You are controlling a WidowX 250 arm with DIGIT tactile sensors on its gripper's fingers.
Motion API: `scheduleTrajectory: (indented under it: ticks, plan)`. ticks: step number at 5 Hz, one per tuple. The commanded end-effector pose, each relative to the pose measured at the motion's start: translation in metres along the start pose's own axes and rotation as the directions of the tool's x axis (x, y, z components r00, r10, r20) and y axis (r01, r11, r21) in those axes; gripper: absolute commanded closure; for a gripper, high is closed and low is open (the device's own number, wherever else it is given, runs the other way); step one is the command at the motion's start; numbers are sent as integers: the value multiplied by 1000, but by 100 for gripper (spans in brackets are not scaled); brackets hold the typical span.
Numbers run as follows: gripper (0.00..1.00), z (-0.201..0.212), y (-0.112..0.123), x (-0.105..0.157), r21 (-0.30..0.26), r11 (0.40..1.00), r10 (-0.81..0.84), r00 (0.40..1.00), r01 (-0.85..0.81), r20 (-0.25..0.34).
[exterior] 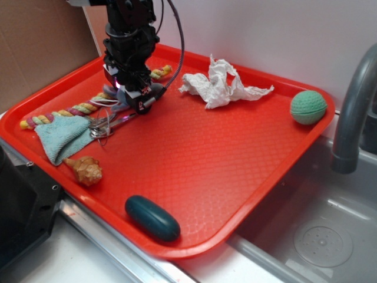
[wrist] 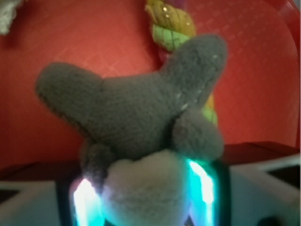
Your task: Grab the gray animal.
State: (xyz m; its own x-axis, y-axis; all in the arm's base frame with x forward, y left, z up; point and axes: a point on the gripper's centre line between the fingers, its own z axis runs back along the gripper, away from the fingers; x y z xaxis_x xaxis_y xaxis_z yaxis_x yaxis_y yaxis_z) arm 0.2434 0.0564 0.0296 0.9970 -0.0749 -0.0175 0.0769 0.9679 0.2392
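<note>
jaws are closing on the gray animal (wrist: pixel 141 127) near the tray's (exterior: pixel 194 171) back rim — fuzzy, pale-snouted, filling the gripper (exterior: pixel 126 94).

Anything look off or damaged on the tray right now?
Nothing damaged. The crumpled paper towel at the back of the red tray just looks like litter; the gray animal sits between the gripper fingers.

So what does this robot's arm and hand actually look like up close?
The arm is black, built of blocky boxy segments, with a thin black cable looping down its side. The hand is also black with a pinkish-purple glow near its tip. In the wrist view its fingers glow bright cyan-green inside dark frames.
</note>
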Motion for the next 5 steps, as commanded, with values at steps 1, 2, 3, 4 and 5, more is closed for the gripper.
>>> scheduleTrajectory:
  ticks: [1, 2, 3, 4, 5]
  plan:
    - [100, 115, 5, -18, -116, 981, 174, 967, -154, 184]
    - [100, 170, -8, -41, -215, 961, 202, 972, -173, 119]
    - [100, 207, -19, -50, -99, 940, 331, 943, -327, 29]
    - [100, 212, -16, -57, -209, 937, 294, 955, -281, 36]
    - [100, 207, -7, -56, -223, 934, 292, 956, -280, 24]
